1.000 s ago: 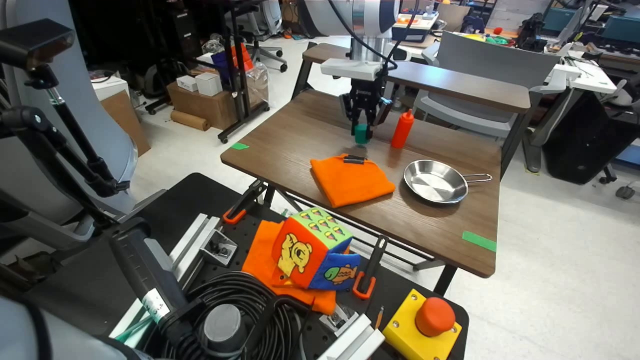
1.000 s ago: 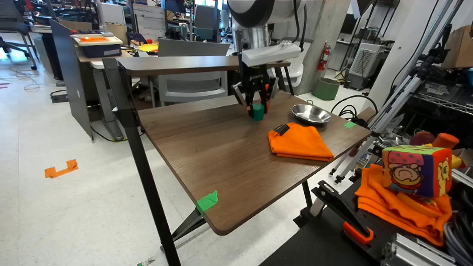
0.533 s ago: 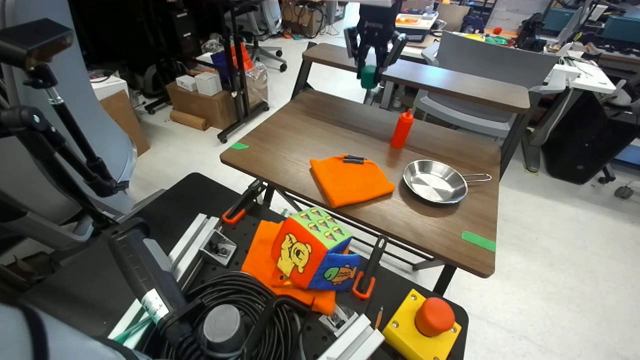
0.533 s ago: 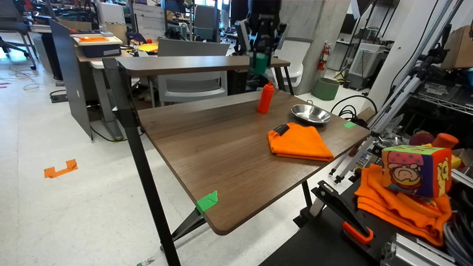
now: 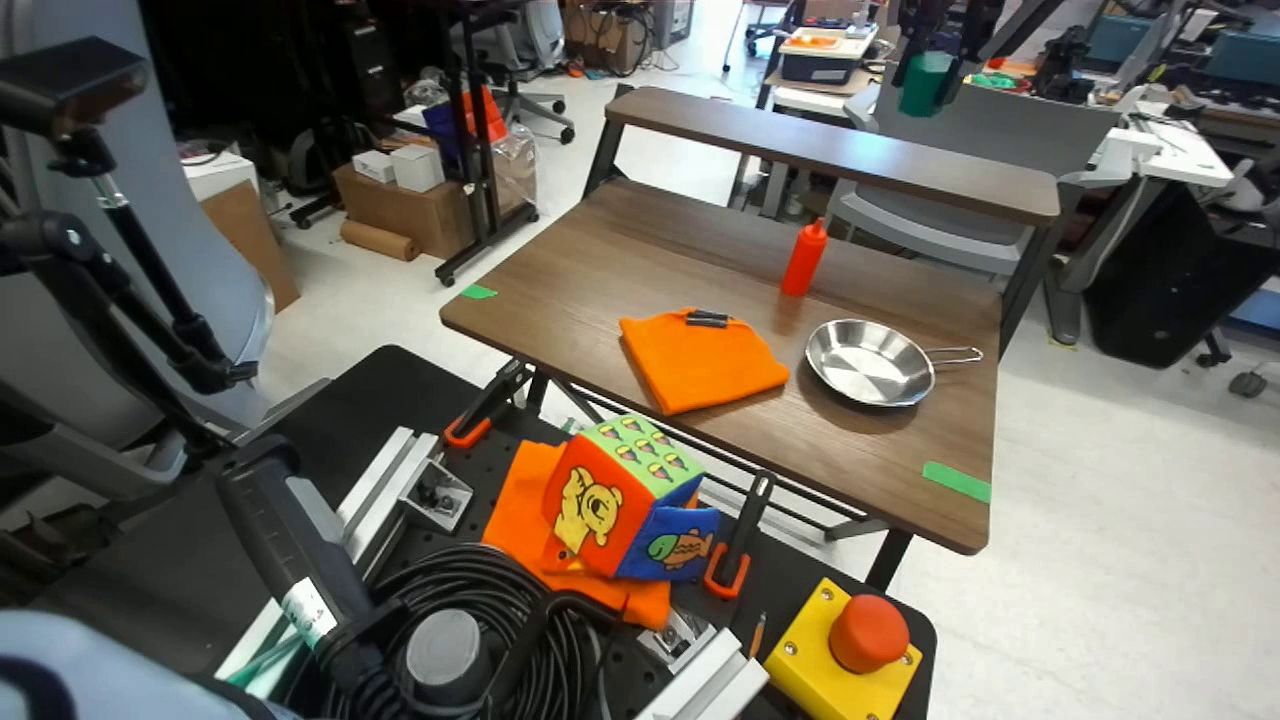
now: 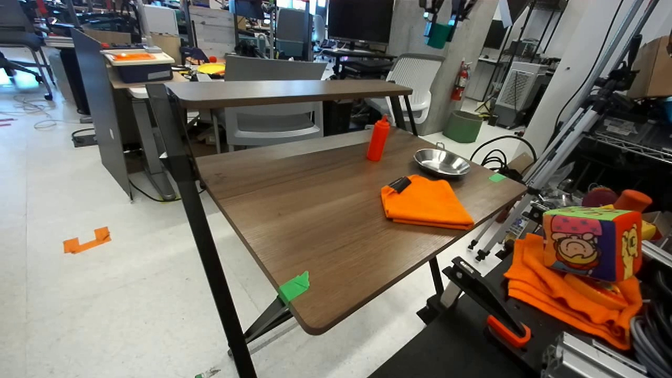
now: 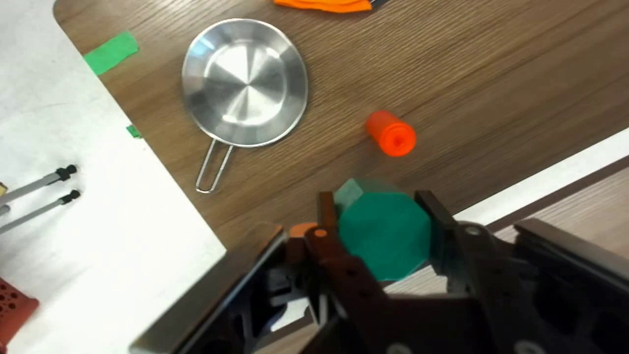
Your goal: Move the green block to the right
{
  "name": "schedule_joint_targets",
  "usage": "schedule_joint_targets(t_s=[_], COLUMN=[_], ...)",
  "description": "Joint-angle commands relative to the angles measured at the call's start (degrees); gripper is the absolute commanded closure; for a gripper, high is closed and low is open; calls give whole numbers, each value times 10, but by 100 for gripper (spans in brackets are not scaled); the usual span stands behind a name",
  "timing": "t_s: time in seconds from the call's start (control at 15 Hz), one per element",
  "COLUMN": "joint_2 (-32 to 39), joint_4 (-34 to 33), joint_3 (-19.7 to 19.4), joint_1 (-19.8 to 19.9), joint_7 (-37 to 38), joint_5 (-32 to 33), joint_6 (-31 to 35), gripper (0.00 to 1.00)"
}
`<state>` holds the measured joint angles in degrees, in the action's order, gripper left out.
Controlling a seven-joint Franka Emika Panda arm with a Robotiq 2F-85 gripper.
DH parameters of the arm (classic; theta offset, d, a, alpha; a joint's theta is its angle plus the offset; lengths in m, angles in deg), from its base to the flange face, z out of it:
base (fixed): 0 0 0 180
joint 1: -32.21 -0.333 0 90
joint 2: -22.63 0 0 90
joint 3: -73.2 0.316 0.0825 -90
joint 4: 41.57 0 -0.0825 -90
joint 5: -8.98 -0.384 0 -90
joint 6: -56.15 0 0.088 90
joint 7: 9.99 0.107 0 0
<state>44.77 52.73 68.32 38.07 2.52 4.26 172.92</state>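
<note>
Wooden desk [image 5: 560, 285], carrying one pan [image 5: 870, 362], one red bottle [image 5: 804, 260], one folded cloth [image 5: 703, 364]. One green block [image 7: 385, 235]: aloft, well above the desk, pinched in our tool [image 7: 380, 211]. We would grip firmly, steer rightward, then lower slowly, level, apart from pan and bottle.

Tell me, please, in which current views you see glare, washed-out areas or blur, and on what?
Wrist view: bright highlights on the metal pan, part of the floor nearly washed out, the jaws dark and slightly blurred on either side of the green block; in an exterior view: a pale bluish sheen on the raised shelf.
</note>
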Motion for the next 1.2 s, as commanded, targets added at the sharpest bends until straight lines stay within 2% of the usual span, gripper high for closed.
schedule_joint_targets(t_s=[0.0, 0.53, 1.13], joint_2=[88, 287, 457], joint_4=[-90, -292, -498], joint_3=[-16, -16, -11], joint_1=[27, 54, 62], joint_7=[0, 37, 60], joint_5=[-15, -20, -20], joint_6=[-27, -83, -190], gripper=[82, 82, 82])
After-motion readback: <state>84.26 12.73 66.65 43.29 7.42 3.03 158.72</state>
